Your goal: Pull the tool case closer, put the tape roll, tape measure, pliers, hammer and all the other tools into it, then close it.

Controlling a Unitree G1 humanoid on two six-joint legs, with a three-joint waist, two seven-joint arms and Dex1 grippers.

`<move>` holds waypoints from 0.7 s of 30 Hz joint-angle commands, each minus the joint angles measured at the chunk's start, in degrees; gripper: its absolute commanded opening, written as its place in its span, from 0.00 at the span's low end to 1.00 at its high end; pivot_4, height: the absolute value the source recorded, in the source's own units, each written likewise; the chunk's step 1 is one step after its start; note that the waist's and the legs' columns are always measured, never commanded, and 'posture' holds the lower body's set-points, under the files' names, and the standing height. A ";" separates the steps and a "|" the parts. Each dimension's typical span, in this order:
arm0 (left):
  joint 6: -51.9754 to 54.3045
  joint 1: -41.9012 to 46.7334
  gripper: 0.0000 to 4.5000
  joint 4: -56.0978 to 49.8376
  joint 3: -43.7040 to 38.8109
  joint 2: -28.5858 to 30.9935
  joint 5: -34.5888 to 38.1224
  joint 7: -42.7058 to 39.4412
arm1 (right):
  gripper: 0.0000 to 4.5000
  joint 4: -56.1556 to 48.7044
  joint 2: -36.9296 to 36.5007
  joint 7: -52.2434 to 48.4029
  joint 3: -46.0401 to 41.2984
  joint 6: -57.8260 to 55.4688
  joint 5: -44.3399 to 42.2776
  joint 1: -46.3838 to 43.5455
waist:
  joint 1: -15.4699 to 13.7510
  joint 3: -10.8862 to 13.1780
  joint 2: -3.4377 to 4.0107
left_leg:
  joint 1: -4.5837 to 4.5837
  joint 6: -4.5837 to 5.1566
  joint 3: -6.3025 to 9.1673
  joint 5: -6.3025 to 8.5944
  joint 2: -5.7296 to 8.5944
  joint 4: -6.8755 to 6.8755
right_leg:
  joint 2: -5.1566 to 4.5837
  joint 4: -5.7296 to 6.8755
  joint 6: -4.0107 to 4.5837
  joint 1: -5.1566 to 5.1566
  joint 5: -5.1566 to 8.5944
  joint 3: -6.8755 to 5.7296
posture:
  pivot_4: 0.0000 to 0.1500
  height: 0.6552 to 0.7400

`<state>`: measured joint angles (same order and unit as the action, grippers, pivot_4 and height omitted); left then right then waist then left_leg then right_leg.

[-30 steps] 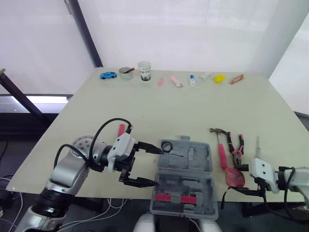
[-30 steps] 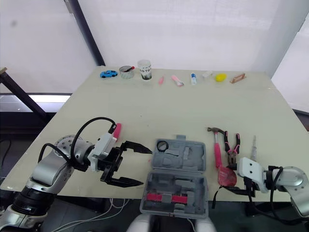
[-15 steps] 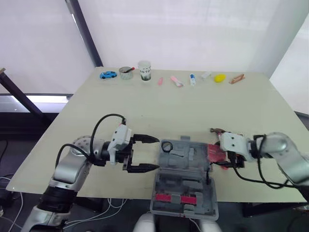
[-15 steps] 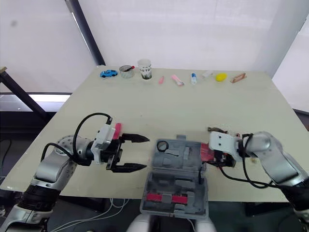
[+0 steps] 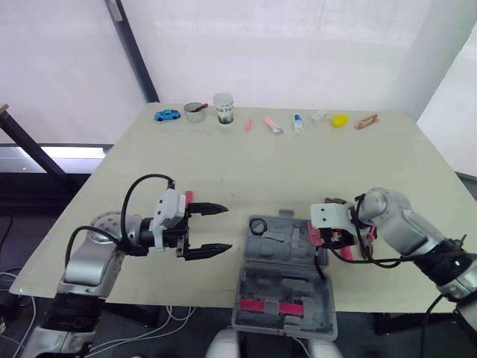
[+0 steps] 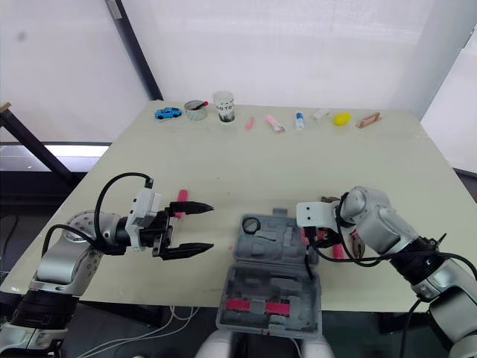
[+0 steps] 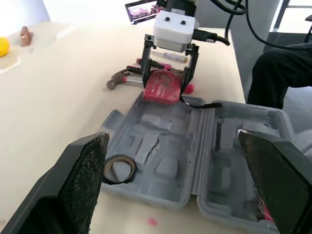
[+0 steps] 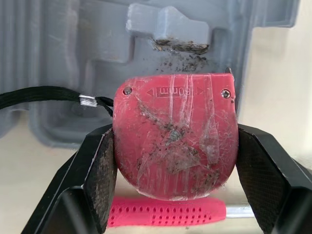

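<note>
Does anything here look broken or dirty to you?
Yes, slightly. The red tape measure, held by the right gripper at the edge of the tool case, looks scuffed, smeared with dark grime and wrapped in wrinkled clear film. Dark crumbs also speckle the case beside a moulded block.

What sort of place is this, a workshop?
Likely a robot test room rather than a workshop: one plain table against white screens, an open tool case, and a tidy row of unrelated trinkets like a toy car along the far edge.
</note>
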<state>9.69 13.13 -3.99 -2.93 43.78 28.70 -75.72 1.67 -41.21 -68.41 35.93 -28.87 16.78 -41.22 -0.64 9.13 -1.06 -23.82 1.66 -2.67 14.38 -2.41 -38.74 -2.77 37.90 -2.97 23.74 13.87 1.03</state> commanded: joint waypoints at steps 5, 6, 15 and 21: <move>-0.66 -1.22 1.00 -3.59 -1.83 0.46 0.44 1.48 | 0.65 0.96 4.63 0.38 1.50 -5.80 3.77 -2.12 | 0.03 0.00 0.00 | 0.01 0.00 0.00 0.00 0.00 0.00 | 0.00 0.02 0.00 0.00 -0.01 0.00 | 1.00 1.00; -0.56 -1.33 1.00 -3.71 -1.88 0.50 0.51 1.56 | 0.65 0.98 5.13 0.24 1.62 -6.28 4.02 -2.13 | 0.02 0.00 0.00 | 0.01 0.00 0.01 0.00 0.00 0.00 | 0.00 0.03 0.00 0.00 -0.01 -0.01 | 1.00 1.00; 0.12 -3.07 1.00 -4.86 -2.11 0.54 0.76 1.84 | 0.94 2.18 6.96 2.13 0.27 -7.10 5.44 -2.35 | 0.90 0.01 0.01 | 0.02 0.00 0.01 0.00 0.00 0.00 | 0.00 0.04 -0.01 -0.01 -0.01 -0.01 | 1.00 1.00; 0.22 -3.78 1.00 -5.45 -1.62 0.34 0.77 2.11 | 0.98 -4.78 3.97 0.14 -2.32 -9.64 4.02 -1.24 | 1.23 0.01 0.01 | 0.01 -0.01 0.03 0.00 -0.01 0.00 | 0.00 0.04 -0.01 0.00 -0.02 -0.01 | 1.00 1.00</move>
<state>9.95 9.26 -7.44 -3.84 43.82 28.77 -73.55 0.55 -36.12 -67.49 36.13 -37.47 21.34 -42.14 0.59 9.14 -1.05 -23.80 1.65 -2.64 14.38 -2.42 -38.72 -2.77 37.94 -2.98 23.74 13.86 1.02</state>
